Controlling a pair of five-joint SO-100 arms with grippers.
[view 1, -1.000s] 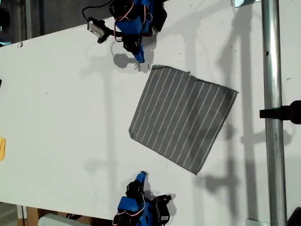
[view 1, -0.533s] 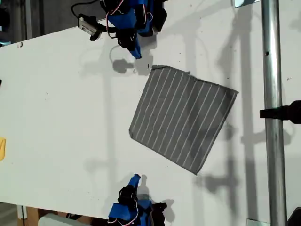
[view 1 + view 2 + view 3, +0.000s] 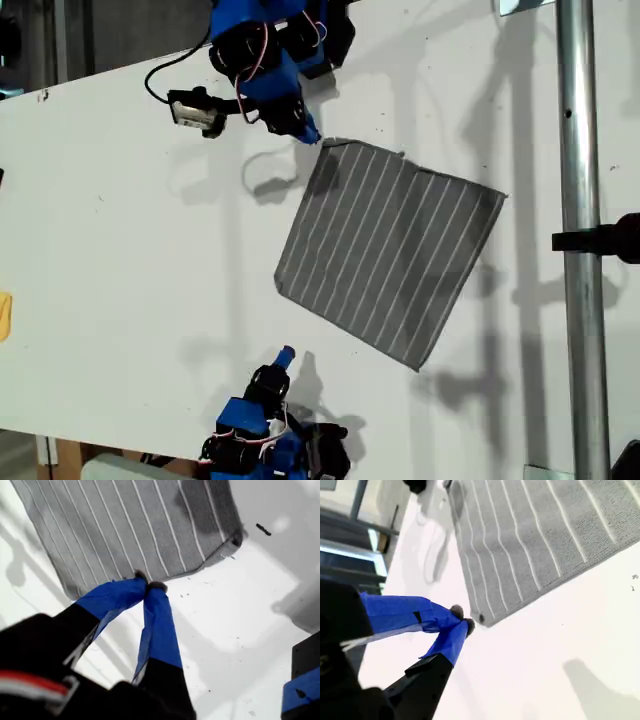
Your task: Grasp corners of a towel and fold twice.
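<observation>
The grey pinstriped towel (image 3: 390,250) lies flat and unfolded on the white table, turned like a diamond. My first gripper (image 3: 310,135) is shut and empty at the top of the exterior view, just beside the towel's upper corner (image 3: 327,145). In the first wrist view its tips (image 3: 150,586) overlap the towel's edge (image 3: 125,525), with that corner (image 3: 234,540) off to one side. Touch cannot be told. My second gripper (image 3: 287,353) is shut and empty at the bottom of the exterior view, short of the towel's left corner (image 3: 279,285). The second wrist view shows its tips (image 3: 462,619) right beside that corner (image 3: 480,619).
A vertical metal pole (image 3: 577,250) with a black clamp (image 3: 610,238) stands along the exterior view's right. A yellow object (image 3: 4,315) shows at that view's left edge. Bare white table (image 3: 120,250) spreads left of the towel.
The first arm swung so that its gripper tip moved right, up to the towel's upper corner. The second arm shifted left and its tip rose toward the towel's left corner. The towel stayed still.
</observation>
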